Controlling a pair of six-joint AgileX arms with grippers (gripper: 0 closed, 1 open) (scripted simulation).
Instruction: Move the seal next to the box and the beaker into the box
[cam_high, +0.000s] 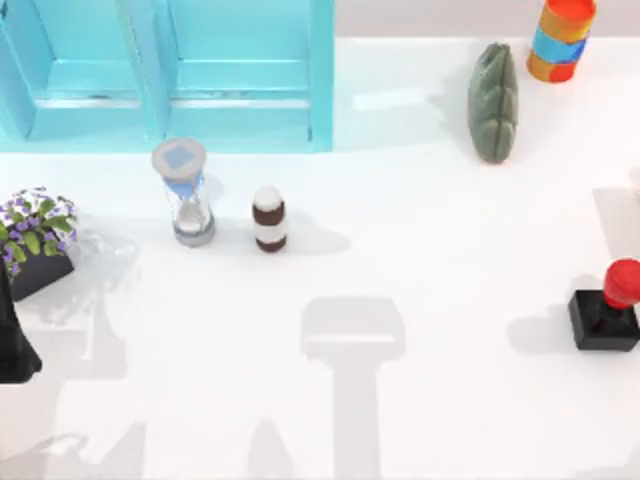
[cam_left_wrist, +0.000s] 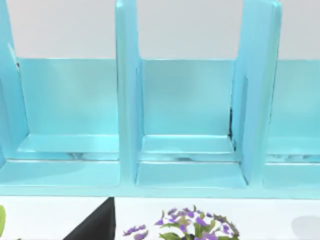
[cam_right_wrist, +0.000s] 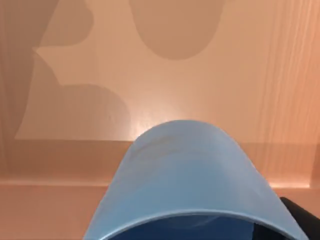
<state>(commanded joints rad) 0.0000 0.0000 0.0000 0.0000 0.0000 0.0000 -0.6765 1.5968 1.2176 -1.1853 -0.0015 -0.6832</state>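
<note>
- White glossy tabletop (cam_high: 400, 260), soft shadows lying across it
- Turquoise partitioned shelf (cam_high: 200, 80) at the far left (pale wall behind, in the left wrist view)
</note>
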